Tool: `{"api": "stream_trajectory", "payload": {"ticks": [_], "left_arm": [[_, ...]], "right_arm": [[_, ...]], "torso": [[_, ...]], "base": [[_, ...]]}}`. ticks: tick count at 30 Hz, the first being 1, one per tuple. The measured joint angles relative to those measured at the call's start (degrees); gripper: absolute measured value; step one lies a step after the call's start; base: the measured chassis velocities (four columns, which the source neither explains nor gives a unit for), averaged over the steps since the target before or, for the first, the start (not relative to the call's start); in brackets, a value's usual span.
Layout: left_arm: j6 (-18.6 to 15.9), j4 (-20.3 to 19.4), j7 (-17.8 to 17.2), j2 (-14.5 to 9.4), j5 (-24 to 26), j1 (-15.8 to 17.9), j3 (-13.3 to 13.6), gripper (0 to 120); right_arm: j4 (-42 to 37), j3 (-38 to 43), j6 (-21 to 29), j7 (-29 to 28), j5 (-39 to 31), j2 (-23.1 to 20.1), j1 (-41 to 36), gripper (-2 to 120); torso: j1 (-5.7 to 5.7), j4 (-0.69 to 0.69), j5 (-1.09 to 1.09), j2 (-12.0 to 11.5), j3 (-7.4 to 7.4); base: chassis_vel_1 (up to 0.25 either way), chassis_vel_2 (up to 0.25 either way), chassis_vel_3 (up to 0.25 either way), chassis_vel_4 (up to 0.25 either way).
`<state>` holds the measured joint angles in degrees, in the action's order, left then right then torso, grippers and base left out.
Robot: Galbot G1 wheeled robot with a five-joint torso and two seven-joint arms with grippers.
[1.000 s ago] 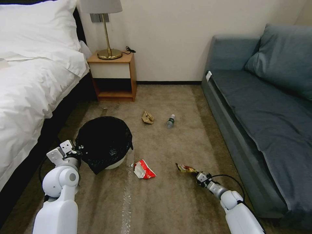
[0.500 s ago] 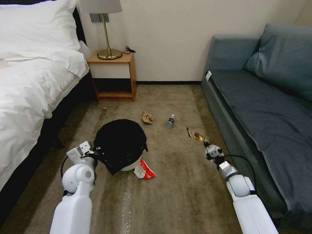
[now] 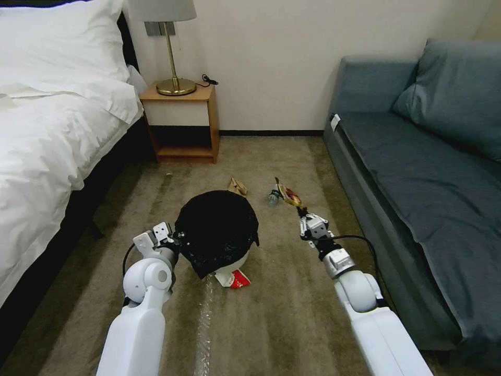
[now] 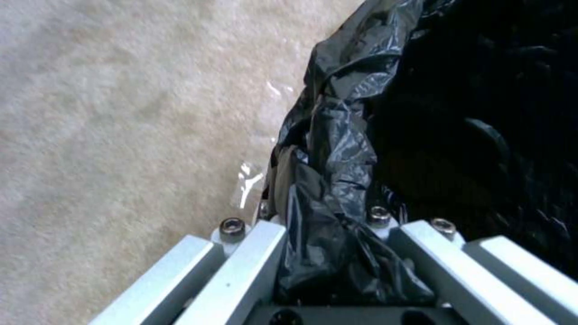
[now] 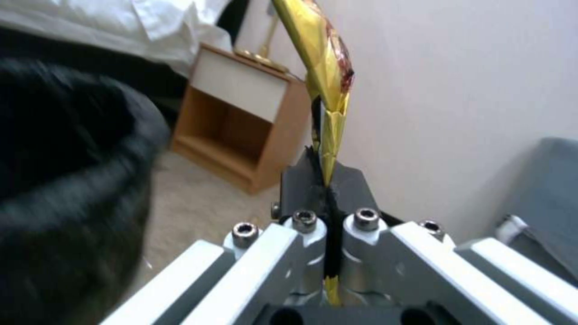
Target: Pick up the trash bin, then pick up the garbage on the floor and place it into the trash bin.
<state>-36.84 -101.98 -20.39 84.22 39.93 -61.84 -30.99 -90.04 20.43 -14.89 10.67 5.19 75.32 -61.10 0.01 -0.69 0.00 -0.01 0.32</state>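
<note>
Left gripper (image 3: 168, 238) is clamped on the rim of the small round white bin with its black bag liner (image 3: 216, 230), holding it up off the brown carpet (image 3: 292, 313), mouth open. Right gripper (image 3: 304, 219) pinches the shiny gold snack wrapper (image 3: 288, 195) upright beside the bin, likely readying the drop. The red-and-white paper carton (image 3: 237, 280), tan paper wad (image 3: 237, 186) and clear plastic bottle (image 3: 273, 197) lie on the floor.

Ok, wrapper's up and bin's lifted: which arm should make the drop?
Right, probably. The right gripper is shut on the gold wrapper, raised beside the trash bin. The left gripper is shut on the bin's liner, so it should just hold.
</note>
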Motion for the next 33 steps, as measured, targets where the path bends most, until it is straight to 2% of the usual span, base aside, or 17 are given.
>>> {"api": "stream_trajectory", "payload": {"ticks": [4, 7, 19, 28, 33], "left_arm": [[-1.66, 1.27, -1.40, 0.02, 1.41, 0.75, 2.63, 3], [-1.81, 2.09, -1.70, 0.41, 1.15, 1.37, 3.36, 3], [-1.79, 3.80, -1.66, 1.39, -0.19, 2.50, 4.14, 3], [-1.78, 3.98, -0.63, 1.89, -0.78, 2.71, 4.62, 3], [-2.11, 2.15, -0.49, 2.22, -0.22, 2.04, 5.16, 3]], "right_arm": [[-2.26, -4.11, 0.34, 0.51, -2.25, -0.36, 0.69, 0], [-5.02, -6.13, 1.21, 0.70, -3.43, -0.55, 0.13, 0], [-11.09, -11.69, 3.63, 0.86, -6.52, -1.04, -1.74, 0], [-10.10, -14.44, 3.49, 2.48, -8.26, -1.65, -1.59, 0], [-8.67, -15.23, 3.02, 2.86, -8.27, -1.90, -1.02, 0]], "torso": [[0.00, 0.00, 0.00, 0.00, 0.00], [0.00, 0.00, 0.00, 0.00, 0.00], [0.00, 0.00, 0.00, 0.00, 0.00], [0.00, 0.00, 0.00, 0.00, 0.00], [0.00, 0.00, 0.00, 0.00, 0.00]], "base": [[0.000, 0.000, 0.000, 0.000], [0.000, 0.000, 0.000, 0.000], [0.000, 0.000, 0.000, 0.000], [0.000, 0.000, 0.000, 0.000], [0.000, 0.000, 0.000, 0.000]]}}
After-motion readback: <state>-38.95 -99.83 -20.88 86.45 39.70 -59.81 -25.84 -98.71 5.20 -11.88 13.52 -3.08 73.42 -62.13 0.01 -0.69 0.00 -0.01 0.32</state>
